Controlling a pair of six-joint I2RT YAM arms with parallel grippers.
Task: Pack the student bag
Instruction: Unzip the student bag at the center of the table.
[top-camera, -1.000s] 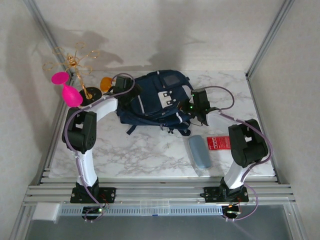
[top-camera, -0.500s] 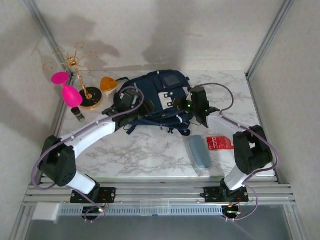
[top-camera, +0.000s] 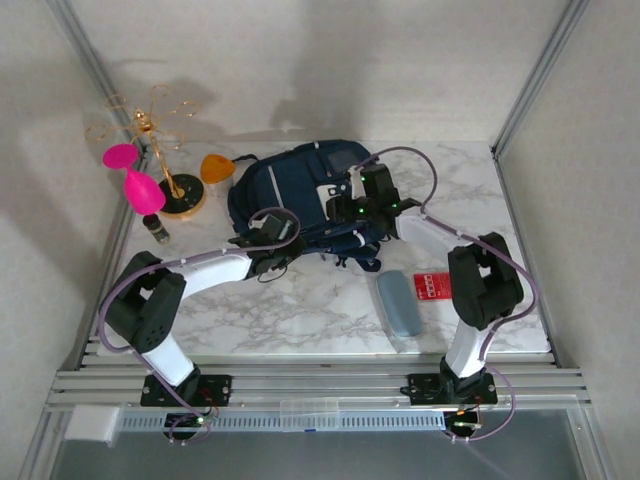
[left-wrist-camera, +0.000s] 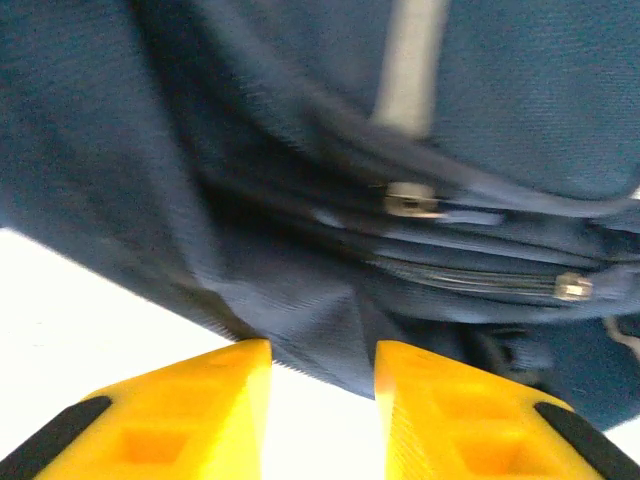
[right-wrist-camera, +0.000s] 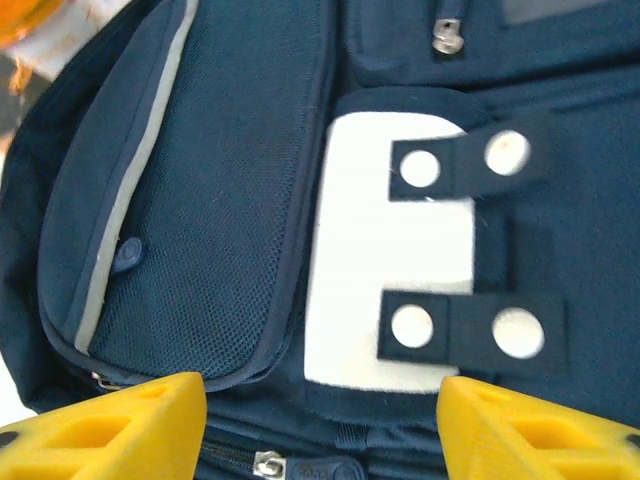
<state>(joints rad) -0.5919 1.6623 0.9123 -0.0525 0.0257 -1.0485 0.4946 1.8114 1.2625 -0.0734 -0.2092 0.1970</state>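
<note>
The student bag (top-camera: 285, 185), navy with pale stripes and a white patch (right-wrist-camera: 395, 250), lies flat at the back middle of the marble table. My left gripper (top-camera: 278, 243) is low at the bag's near edge. In the left wrist view the left gripper (left-wrist-camera: 322, 352) has its yellow fingers a narrow gap apart, with the bag's hem (left-wrist-camera: 320, 320) right at the tips and nothing clamped. My right gripper (top-camera: 342, 208) hovers over the bag's front. Seen from the right wrist, this gripper (right-wrist-camera: 322, 390) is open wide, with the patch and a zipper pull (right-wrist-camera: 268, 465) between its fingers.
A grey-blue case (top-camera: 400, 303) and a red packet (top-camera: 436, 285) lie at the near right. At the back left are an orange cup (top-camera: 216, 167), a gold wire stand (top-camera: 160, 140) with pink pieces (top-camera: 140, 185), and a small dark bottle (top-camera: 158, 229).
The left arm swung from the bag's left side to its near edge while its jaws narrowed. The right gripper opened and moved left over the bag's front.
</note>
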